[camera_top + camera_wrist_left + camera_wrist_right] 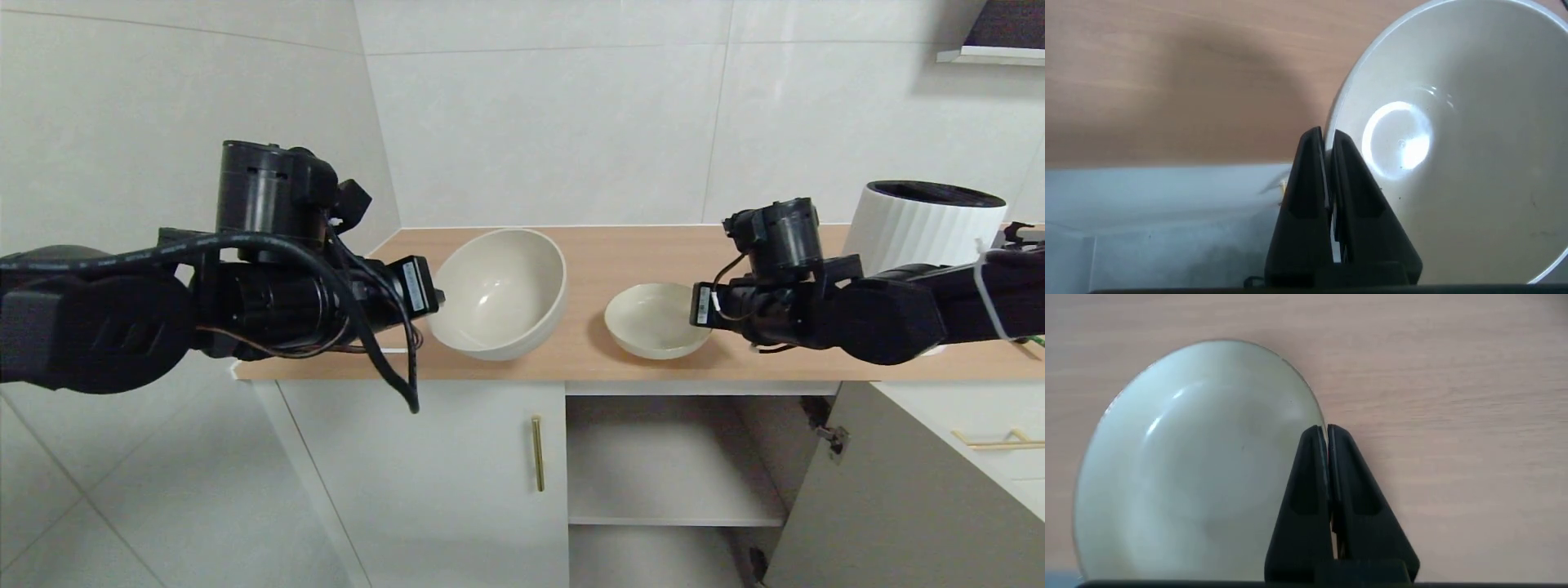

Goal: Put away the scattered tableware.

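Note:
A large cream bowl [498, 290] is held tilted above the wooden counter [637, 245], its opening turned toward me. My left gripper [437, 294] is shut on its rim at the bowl's left side. In the left wrist view the left gripper [1327, 137] pinches the rim of the large bowl [1454, 139]. A small cream bowl [653, 320] sits to the right of the big one, slightly tipped. My right gripper [695, 306] is shut on its right rim. The right wrist view has the right gripper [1326, 433] clamped over the edge of the small bowl [1192, 457].
A white ribbed container [927, 220] stands at the back right of the counter, behind my right arm. Below the counter a cabinet is open, showing a bare shelf [669, 490], with its door [890, 490] swung out to the right. A closed door with a gold handle [536, 453] is on the left.

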Available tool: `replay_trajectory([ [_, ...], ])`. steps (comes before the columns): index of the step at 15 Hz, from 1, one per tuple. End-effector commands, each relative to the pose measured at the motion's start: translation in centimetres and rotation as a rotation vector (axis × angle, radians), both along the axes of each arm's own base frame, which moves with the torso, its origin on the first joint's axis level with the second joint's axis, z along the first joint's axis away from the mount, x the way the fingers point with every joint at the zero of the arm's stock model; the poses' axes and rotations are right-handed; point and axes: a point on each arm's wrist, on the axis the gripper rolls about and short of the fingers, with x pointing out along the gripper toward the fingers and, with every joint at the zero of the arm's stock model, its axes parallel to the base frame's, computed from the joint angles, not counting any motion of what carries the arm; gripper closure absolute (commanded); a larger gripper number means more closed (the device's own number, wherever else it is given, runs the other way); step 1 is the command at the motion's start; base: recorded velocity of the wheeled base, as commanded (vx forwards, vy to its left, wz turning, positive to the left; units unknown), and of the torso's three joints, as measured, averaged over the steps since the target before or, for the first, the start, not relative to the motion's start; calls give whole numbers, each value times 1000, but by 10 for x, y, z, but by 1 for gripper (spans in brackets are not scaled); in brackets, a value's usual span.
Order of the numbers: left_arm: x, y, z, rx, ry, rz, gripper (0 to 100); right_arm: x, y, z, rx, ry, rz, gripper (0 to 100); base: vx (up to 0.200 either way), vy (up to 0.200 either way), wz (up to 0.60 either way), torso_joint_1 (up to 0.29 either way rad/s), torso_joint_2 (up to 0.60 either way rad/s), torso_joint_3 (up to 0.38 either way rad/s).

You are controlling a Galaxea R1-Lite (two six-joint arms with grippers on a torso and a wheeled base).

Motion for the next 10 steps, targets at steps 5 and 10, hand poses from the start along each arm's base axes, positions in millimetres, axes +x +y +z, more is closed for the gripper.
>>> replay_trajectory([
  [5, -58, 18, -16, 78, 32, -112, 100, -88, -35, 36, 88, 102, 217, 100, 0, 0, 0, 0, 0, 0],
  [10, -90, 24, -35, 102, 89, -147, 100, -121, -50, 20, 101, 194, 295, 100, 0, 0, 0, 0, 0, 0],
])
